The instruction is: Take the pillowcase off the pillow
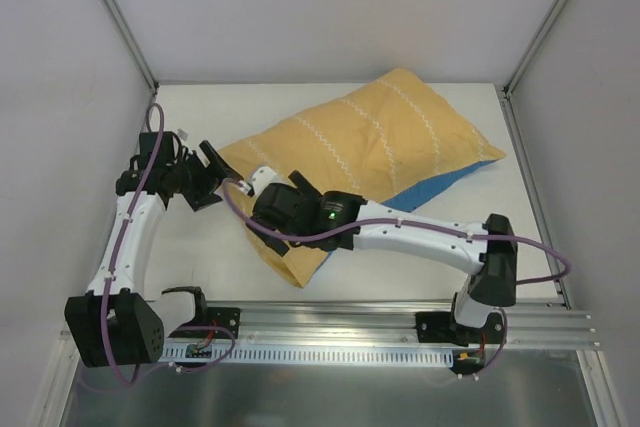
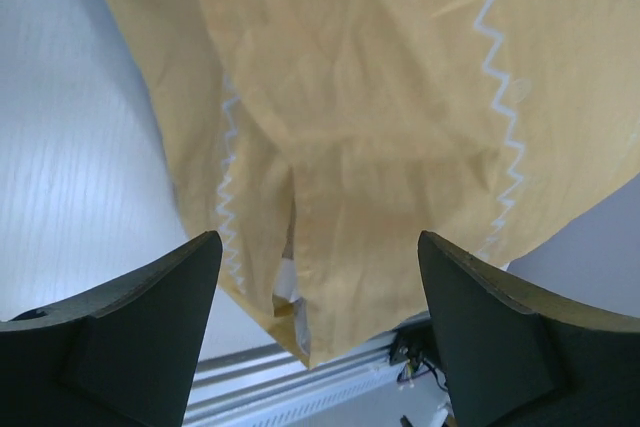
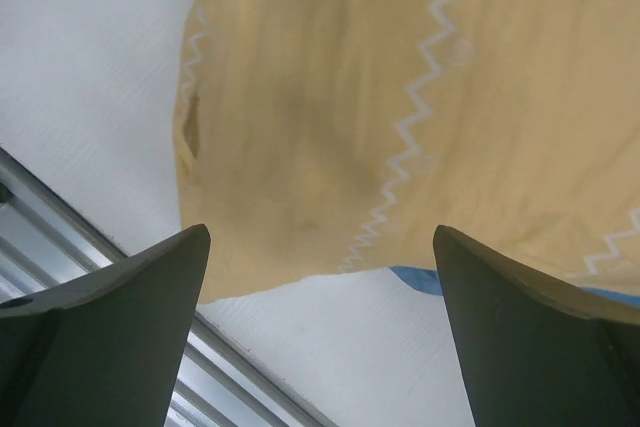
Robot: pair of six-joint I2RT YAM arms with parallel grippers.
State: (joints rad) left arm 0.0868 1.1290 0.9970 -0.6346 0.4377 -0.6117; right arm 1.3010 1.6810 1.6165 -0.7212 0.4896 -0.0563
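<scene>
**Top view:** The case lies yellow face up, still stuffed. The left gripper stands released, just off the case's edge. The right gripper hangs released over the near corner.

**Left wrist:** The slit lies straight ahead, between the fingers. White inside it is probably the pillow. Pinch one fabric layer only, at the slit's lip.

**Right wrist:** The corner lies ahead, and nothing is gripped. Brace the pillow through the fabric while the left gripper pulls.
</scene>
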